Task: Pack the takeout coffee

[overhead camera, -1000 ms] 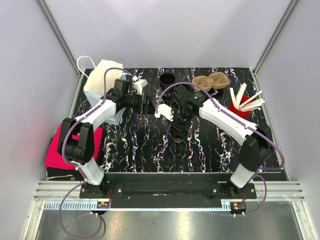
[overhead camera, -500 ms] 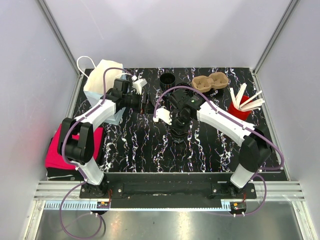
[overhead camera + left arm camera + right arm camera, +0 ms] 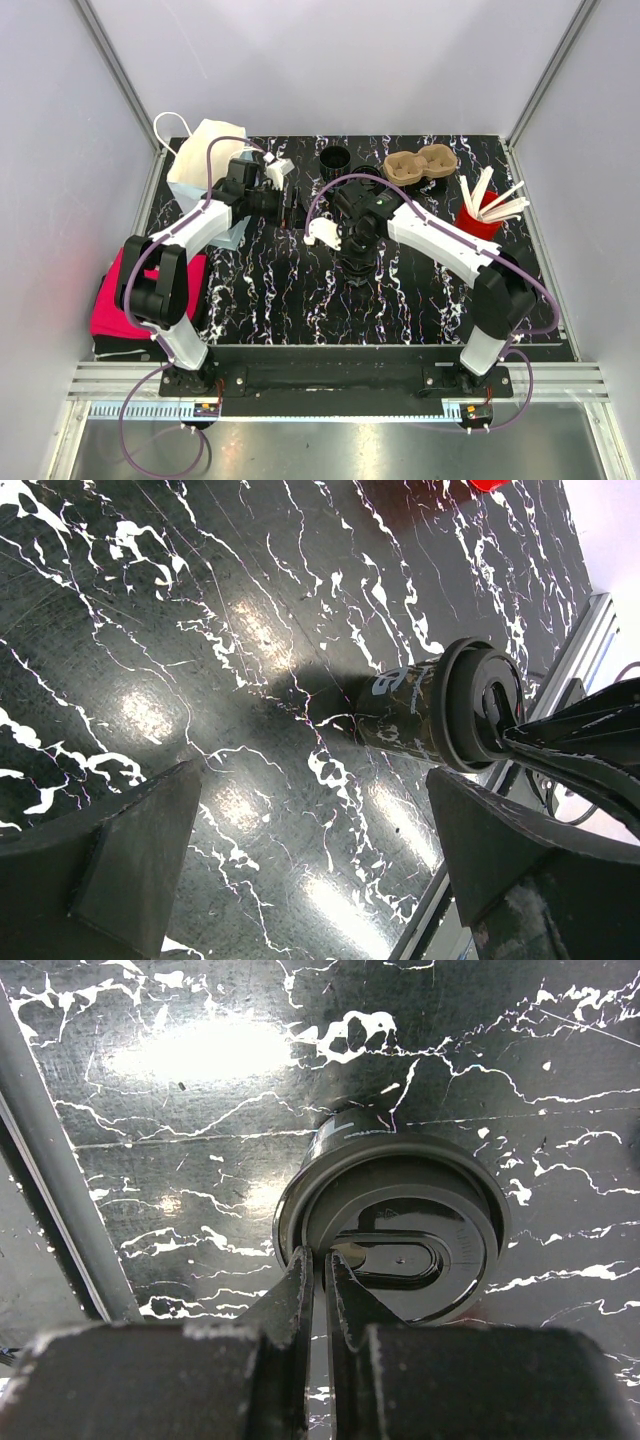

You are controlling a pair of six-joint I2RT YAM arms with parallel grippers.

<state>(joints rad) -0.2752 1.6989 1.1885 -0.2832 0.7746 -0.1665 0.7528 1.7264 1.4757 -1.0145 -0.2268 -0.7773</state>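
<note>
Pale walls box in a black, white-veined surface (image 3: 260,290). Far left, a pink cloth (image 3: 110,300) lies on its front corner. A white bag (image 3: 200,150) stands at the rear corner. The left tool (image 3: 290,208) gapes wide, holding nothing. Centre: the coffee cup (image 3: 405,715) stands upright and lidded under the right tool (image 3: 315,1270), whose jaws are nearly together at the lid's rim. Pinching or just touching, can't tell. A cardboard carrier (image 3: 422,163) sits rear right. From above, the arm hides most of the cup.

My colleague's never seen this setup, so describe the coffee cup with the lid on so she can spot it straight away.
Look at the black marbled table, near its middle, directly under the right arm's closed pincer. There stands a dark coffee cup; unlike the open black cup by the back edge, it wears a lid.
</note>
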